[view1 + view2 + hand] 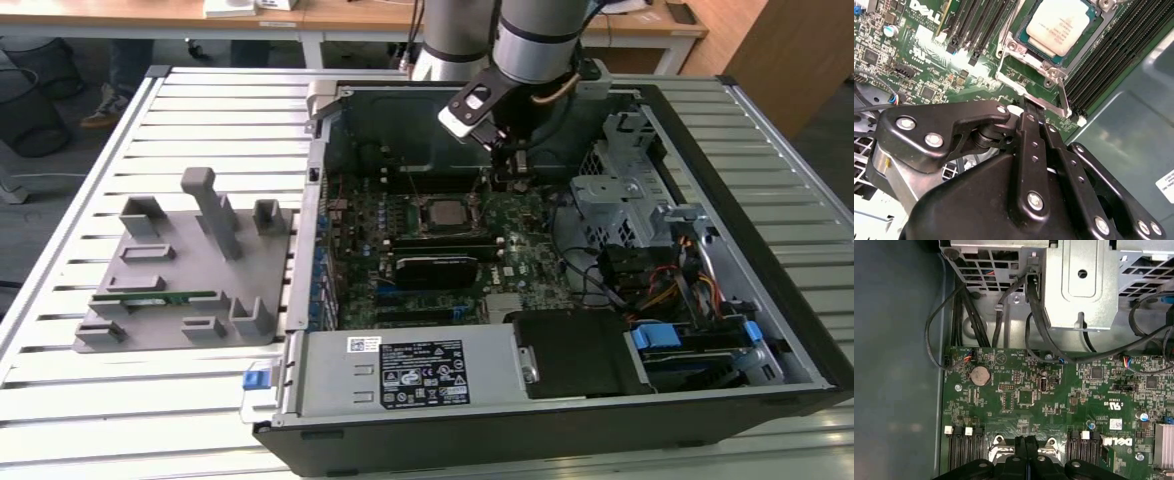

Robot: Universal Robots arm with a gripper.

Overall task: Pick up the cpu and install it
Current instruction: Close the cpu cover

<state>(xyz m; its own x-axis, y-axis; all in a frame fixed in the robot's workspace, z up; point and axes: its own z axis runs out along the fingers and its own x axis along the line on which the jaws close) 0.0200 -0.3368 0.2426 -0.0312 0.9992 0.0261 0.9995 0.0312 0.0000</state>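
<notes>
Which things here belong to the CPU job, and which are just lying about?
Job: cpu, lying in the socket; gripper at the socket's edge; motherboard.
Lying about: green memory stick on the grey holder; drive cage; power supply.

The matte black metal tool carries silver screw heads. Just beyond its tips, the small square cpu has a pale silvery top and a teal edge. It sits in the dark green circuit board, which is speckled with black chips. Well away from the tool, the slatted tabletop is striped silver-white and the moulded plastic fixture is plain grey.
</notes>
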